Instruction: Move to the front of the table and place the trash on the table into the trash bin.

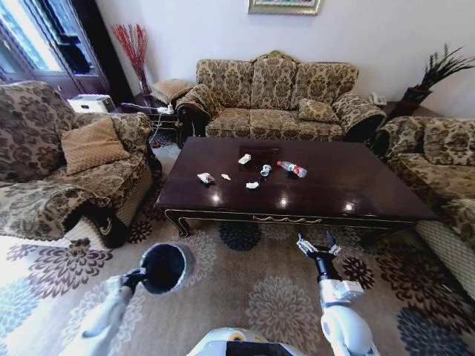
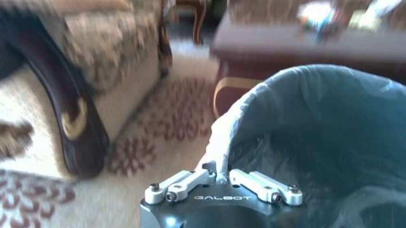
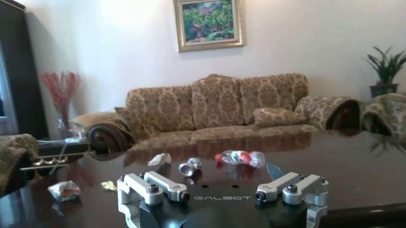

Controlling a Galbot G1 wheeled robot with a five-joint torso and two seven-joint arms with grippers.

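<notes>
The dark reddish-brown table [image 1: 356,194] stands ahead of me. On it lie several crumpled white scraps of trash [image 1: 205,178] and a clear bottle with a red label [image 1: 292,169]. My left gripper [image 1: 136,279] is low at the left, shut on the rim of the trash bin [image 1: 165,267]. In the left wrist view the gripper [image 2: 219,176] pinches the bag-lined rim of the bin [image 2: 317,128]. My right gripper [image 1: 318,245] hangs open just short of the table's front edge. In its wrist view the gripper [image 3: 222,190] faces the bottle [image 3: 240,158] and a scrap [image 3: 63,190].
Patterned sofas surround the table: one behind it [image 1: 278,100], one on the left [image 1: 67,174], one on the right [image 1: 438,163]. A flowered carpet [image 1: 252,289] covers the floor between me and the table. A side table [image 1: 152,111] stands at the back left.
</notes>
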